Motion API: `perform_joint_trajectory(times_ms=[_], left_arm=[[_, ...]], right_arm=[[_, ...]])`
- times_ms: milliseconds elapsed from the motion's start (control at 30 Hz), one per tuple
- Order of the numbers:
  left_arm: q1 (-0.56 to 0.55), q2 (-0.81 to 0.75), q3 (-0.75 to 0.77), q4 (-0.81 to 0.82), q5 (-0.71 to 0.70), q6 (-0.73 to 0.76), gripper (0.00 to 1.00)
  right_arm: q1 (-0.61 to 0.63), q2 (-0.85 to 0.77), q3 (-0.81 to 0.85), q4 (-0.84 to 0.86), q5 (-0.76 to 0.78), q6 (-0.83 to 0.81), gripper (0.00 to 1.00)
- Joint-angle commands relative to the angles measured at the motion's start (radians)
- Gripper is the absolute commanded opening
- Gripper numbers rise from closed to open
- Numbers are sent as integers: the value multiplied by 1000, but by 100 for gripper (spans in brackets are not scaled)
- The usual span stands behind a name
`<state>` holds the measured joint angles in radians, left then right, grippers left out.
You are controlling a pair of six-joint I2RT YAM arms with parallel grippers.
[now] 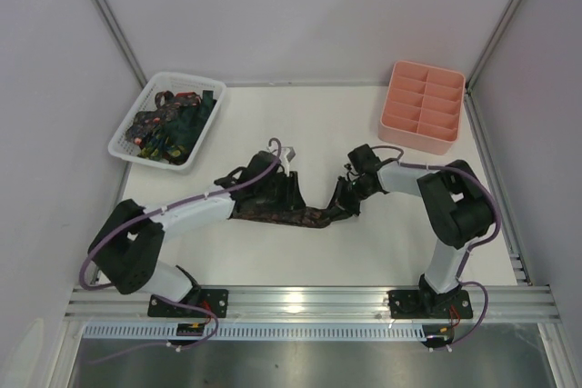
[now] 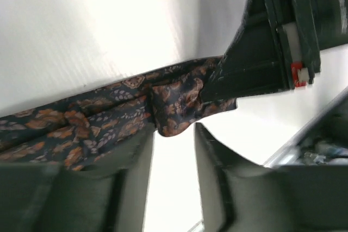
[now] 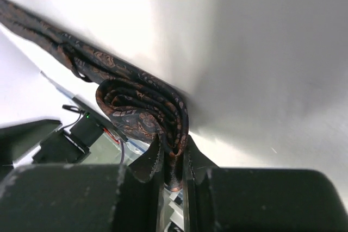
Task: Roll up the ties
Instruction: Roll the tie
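Brown patterned tie (image 1: pixel 289 215) lying flat, one end coiled; right fingers (image 3: pixel 145 165) pinching coil, left fingers (image 2: pixel 215 153) spread

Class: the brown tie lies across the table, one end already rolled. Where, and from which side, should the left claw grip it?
Probably the rolled end of the brown tie, close beside the right claw's fingers. Come from the front left, the left claw slanting in at the roll: the band lies flat on the table, but the roll stands up from it.
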<state>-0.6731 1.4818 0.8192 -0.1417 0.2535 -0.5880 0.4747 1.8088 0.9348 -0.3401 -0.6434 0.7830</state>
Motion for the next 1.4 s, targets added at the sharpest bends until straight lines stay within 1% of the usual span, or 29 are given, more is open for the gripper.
perform_joint_trajectory(times_ms=[0,33,67,100,133,167,200,267,300,333,400,500,567,667,733,767,800,833,867,900,933,1000,1033,1100,1133,1167,1233,1300,1367], left_arm=[[-133,-81,28,7,-249,137,45],[-213,-90,25,16,-326,154,52],[-250,-98,24,24,-371,172,55],[-284,-97,28,31,-444,206,56],[-342,-91,43,25,-480,215,56],[-367,-78,50,22,-509,223,56],[-390,-62,57,21,-576,238,57],[-462,-45,63,27,-655,273,57],[-485,-31,57,68,-718,292,57],[-518,-23,37,95,-743,306,58],[-536,0,17,172,-758,343,58],[-563,52,-3,232,-801,390,58],[-572,81,20,203,-816,380,56],[-571,69,55,87,-826,291,56],[-557,-1,22,76,-771,264,55],[-551,-76,2,88,-711,242,54],[-543,-115,-20,128,-679,223,43],[-513,-145,-55,137,-651,200,39],[-490,-176,-61,139,-625,136,37],[-464,-207,-63,131,-543,108,34],[-412,-215,-66,128,-507,84,32],[-369,-212,-57,123,-432,28,23],[-340,-192,-42,126,-354,11,20],[-324,-157,-12,119,-312,-6,12],[-312,-114,15,117,-268,-9,10],[-307,-91,27,116,-263,-18,8],[-281,-58,34,137,-161,-44,1],[-264,-29,29,207,-111,-96,0],[-253,1,40,214,-86,-110,0]], right_arm=[[-22,-32,58,-194,65,-28,0],[-31,-29,76,-210,64,-30,0],[-45,-26,79,-241,60,-30,0],[-53,-25,84,-250,53,-27,0],[-59,-25,85,-257,48,-22,0],[-67,-22,94,-275,45,-15,0],[-77,-20,99,-287,39,-11,0],[-85,-19,119,-316,34,-10,0],[-85,-19,124,-323,34,-11,0],[-85,-19,130,-332,34,-11,0],[-85,-9,139,-346,33,-10,0],[-87,-5,148,-353,21,-1,0],[-85,-6,156,-358,30,-2,0],[-84,-12,164,-364,40,-14,0],[-84,-14,157,-366,54,-40,0],[-84,-16,153,-358,56,-50,0],[-84,-14,145,-349,56,-59,0],[-82,-12,139,-343,63,-86,0],[-76,-9,142,-343,73,-102,0],[-73,-9,145,-346,92,-117,0],[-65,-14,148,-355,109,-128,0],[-51,-26,162,-370,157,-134,0],[-44,-29,171,-396,172,-133,0],[-24,-28,221,-436,230,-133,0],[-15,-29,235,-473,250,-133,0],[-7,-28,249,-488,267,-130,0],[5,-26,292,-543,310,-131,0],[13,-28,318,-576,358,-134,0],[24,-28,346,-608,370,-133,0]])
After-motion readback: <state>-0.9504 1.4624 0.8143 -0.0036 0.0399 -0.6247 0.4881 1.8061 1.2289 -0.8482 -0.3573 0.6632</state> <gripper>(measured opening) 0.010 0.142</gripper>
